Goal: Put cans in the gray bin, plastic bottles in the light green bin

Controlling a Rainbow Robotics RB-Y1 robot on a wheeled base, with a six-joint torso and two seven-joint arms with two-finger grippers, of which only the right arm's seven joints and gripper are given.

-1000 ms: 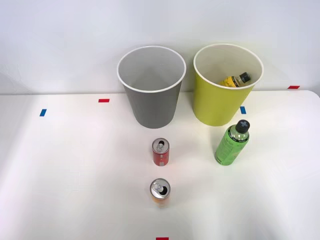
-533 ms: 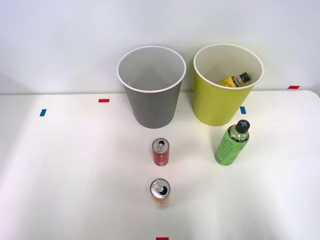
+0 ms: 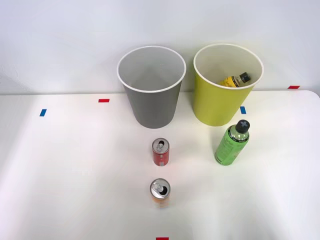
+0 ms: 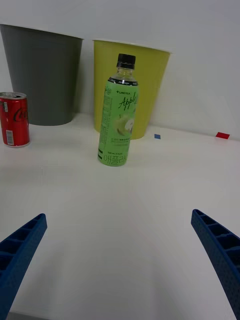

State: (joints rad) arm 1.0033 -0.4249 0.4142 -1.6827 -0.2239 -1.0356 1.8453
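Green bottle, red can, orange can upright on table; yellow bottle inside light green bin; gray bin beside.

The green bottle reads "Apple"; red can shows Coca-Cola script

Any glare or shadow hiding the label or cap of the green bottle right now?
Front view: even light, soft shadows, the green bottle stands clear with its black cap distinct. Right wrist view: the label reads cleanly with no glare, the light green bin behind it evenly lit; the open right tool has its blue fingers at the corners, off the bottle.
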